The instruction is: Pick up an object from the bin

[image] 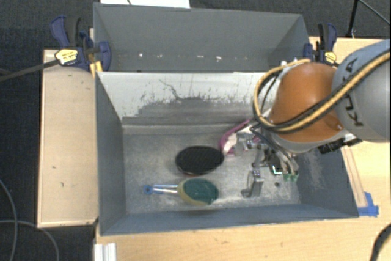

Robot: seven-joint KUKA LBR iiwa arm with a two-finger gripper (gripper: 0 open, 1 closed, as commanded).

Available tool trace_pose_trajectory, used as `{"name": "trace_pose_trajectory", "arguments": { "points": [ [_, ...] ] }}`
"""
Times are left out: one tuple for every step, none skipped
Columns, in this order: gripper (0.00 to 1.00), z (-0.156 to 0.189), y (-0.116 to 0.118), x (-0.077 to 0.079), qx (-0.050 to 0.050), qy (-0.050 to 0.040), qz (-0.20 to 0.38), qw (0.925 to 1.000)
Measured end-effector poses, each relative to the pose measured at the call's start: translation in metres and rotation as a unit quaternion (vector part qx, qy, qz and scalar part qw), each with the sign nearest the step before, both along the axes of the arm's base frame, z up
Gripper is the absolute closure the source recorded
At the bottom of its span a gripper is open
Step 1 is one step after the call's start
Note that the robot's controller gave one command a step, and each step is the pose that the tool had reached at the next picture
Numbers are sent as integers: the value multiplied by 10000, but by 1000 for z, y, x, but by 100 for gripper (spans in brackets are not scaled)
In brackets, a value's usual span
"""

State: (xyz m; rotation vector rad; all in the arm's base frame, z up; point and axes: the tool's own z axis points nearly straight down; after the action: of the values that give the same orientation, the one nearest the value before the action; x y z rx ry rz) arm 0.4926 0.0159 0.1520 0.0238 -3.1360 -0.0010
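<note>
My gripper (255, 183) hangs low at the bin's (111, 150) right; open or closed, I cannot tell. Nearby lie a pink piece (231, 136), black oval pad (199, 159) and green-headed brush (197, 191).

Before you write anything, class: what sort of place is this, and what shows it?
Probably a robotics lab's picking station: a grey metal bin holds loose things, such as a black oval pad and a teal-headed brush, with a robot's gripper down inside it.
</note>
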Motion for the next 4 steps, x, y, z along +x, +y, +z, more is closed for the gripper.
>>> {"name": "trace_pose_trajectory", "arguments": {
  "points": [
    [0, -11, 35, 66, 10, -65, 22, 10000],
    [0, -83, 30, 68, -4, -20, -1076, 9942],
    [100, -82, 30, 69, -1, -37, -1073, 9942],
    [100, -82, -20, 42, -17, -19, -1127, 9936]
  ]
}}
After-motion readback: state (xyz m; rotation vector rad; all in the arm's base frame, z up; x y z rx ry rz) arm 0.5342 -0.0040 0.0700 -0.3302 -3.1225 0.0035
